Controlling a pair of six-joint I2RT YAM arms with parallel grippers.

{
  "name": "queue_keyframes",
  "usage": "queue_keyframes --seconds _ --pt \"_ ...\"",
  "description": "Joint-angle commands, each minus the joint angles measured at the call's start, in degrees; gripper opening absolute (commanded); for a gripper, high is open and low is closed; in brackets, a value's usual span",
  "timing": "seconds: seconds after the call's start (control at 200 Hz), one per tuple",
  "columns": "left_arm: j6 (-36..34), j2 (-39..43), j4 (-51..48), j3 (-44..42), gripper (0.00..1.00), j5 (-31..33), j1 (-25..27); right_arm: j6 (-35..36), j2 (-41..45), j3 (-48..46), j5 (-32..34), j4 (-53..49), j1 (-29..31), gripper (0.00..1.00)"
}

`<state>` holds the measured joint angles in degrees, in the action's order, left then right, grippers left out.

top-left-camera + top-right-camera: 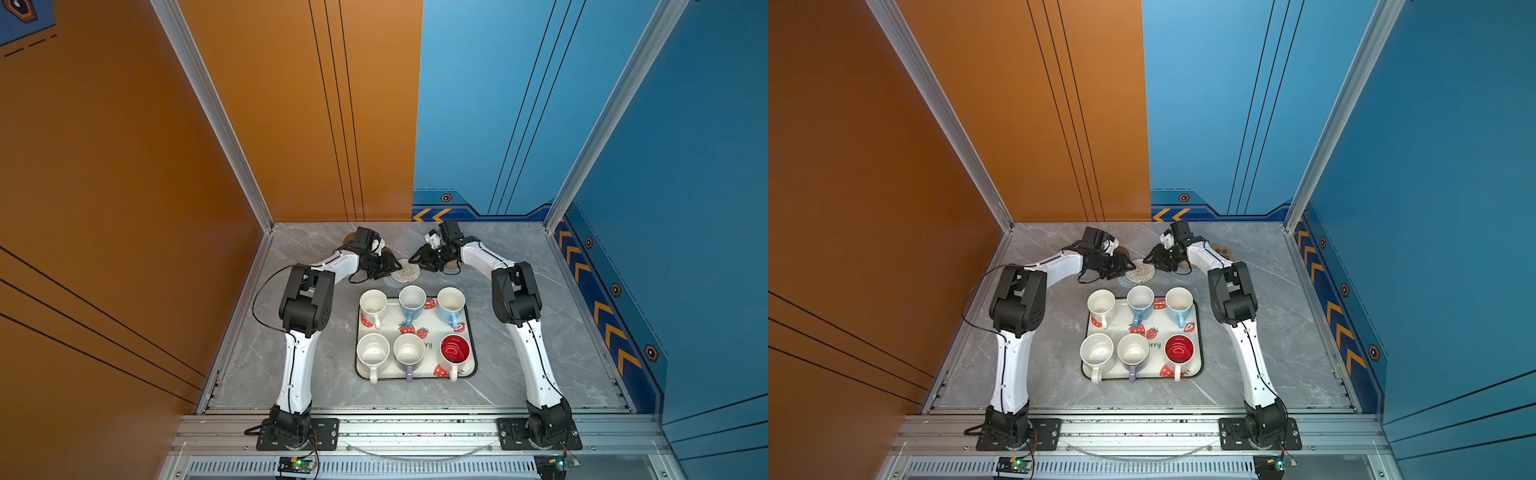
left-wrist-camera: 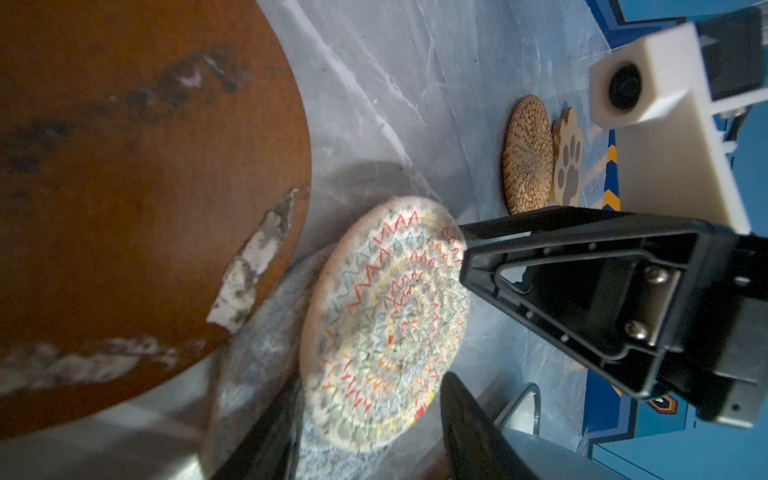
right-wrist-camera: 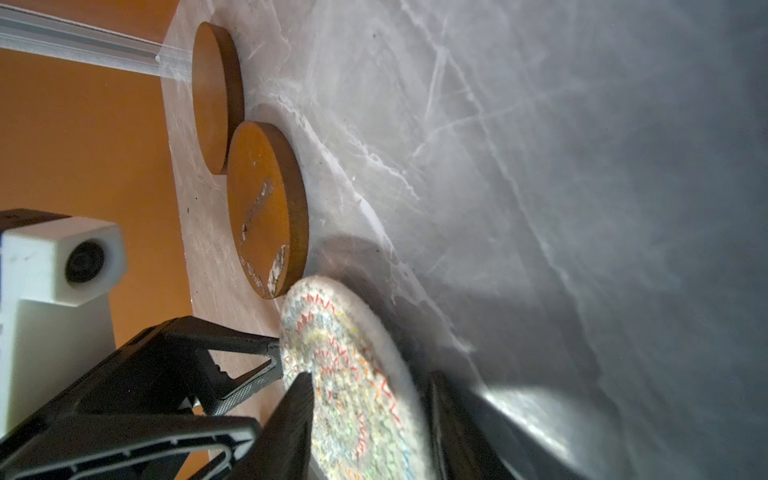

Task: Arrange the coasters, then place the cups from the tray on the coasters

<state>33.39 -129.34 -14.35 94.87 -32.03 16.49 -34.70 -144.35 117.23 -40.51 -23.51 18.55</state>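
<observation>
The cream woven coaster (image 2: 382, 324) (image 3: 345, 374) stands tilted up on the grey woven coaster (image 2: 257, 353), just behind the tray (image 1: 434, 325). My right gripper (image 3: 370, 424) straddles the cream coaster's rim, one finger against its face and the other behind it. My left gripper (image 2: 365, 436) is open around the opposite rim of the cream coaster. In both top views the grippers (image 1: 395, 266) (image 1: 417, 259) meet there. Two brown discs (image 3: 216, 95) (image 3: 266, 208) lie to the left, the rattan round (image 2: 528, 153) and paw-print coaster (image 2: 567, 162) to the right. Several cups (image 1: 372, 303) stand on the tray.
The orange and blue back walls (image 1: 374, 124) rise close behind the coasters. Bare grey marble table (image 1: 561, 332) lies on both sides of the tray and in front of it. The arms' elbows (image 1: 307, 299) (image 1: 517, 297) flank the tray.
</observation>
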Motion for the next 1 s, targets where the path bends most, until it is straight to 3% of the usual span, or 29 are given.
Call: queue_keyframes --seconds 0.0,0.27,0.531,0.997 --pt "1.3 -0.9 1.9 1.4 0.49 -2.2 -0.3 -1.5 0.6 -2.3 -1.0 0.4 0.5 0.37" --pt "2.5 -0.6 2.5 2.7 0.42 -2.1 0.5 -3.0 2.0 -4.7 -2.3 3.2 -0.1 0.3" --pt "3.7 -2.1 2.8 6.6 0.42 -2.0 1.8 -3.9 3.9 -7.2 -2.9 5.9 -1.5 0.28" --pt "8.0 -12.3 3.0 20.4 0.42 -4.1 4.7 -5.1 8.0 -13.2 -3.0 11.0 -6.1 0.28"
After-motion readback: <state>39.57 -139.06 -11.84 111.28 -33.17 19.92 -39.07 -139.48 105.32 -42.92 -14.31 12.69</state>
